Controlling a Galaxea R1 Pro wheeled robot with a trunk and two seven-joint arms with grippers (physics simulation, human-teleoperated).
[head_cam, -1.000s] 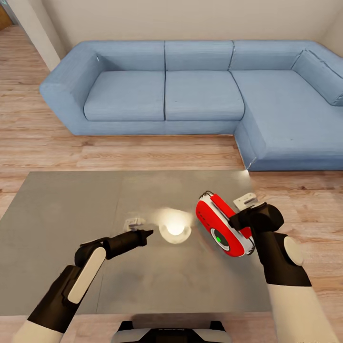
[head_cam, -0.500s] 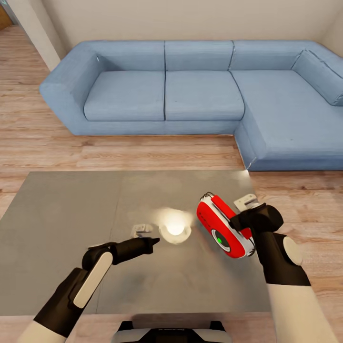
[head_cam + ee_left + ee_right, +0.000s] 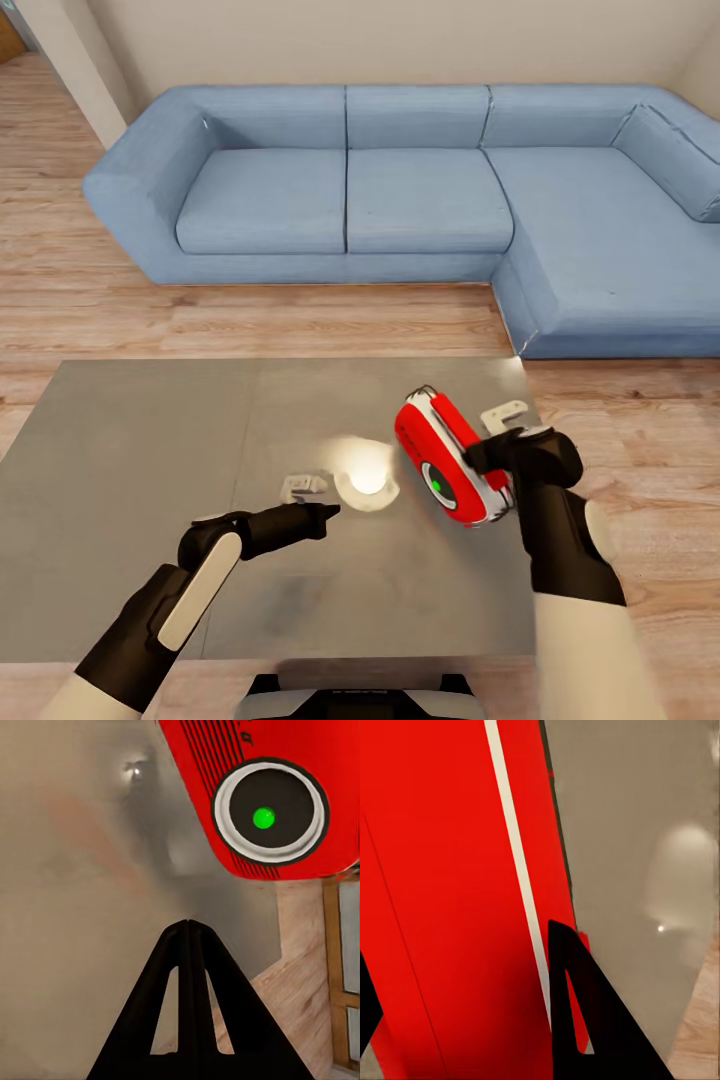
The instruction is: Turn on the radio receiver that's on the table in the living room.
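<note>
Right gripper (image 3: 487, 462) clamps the radio receiver (image 3: 443, 459), lifted over the table (image 3: 130, 470) at about 4 o'clock. Since earlier: radio drawn inward, closed left gripper (image 3: 325, 516) advancing. Dial (image 3: 264, 817) shows green, possibly already on.

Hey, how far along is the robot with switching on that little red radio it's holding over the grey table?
Done: the right gripper holds the small red rounded radio, tilted above the glossy grey table. In hand: the shut left gripper points toward the radio's round dial, apart from it. A green dot glows at the dial's centre; whether that means on, I cannot tell. Left: possibly pressing the dial.
</note>
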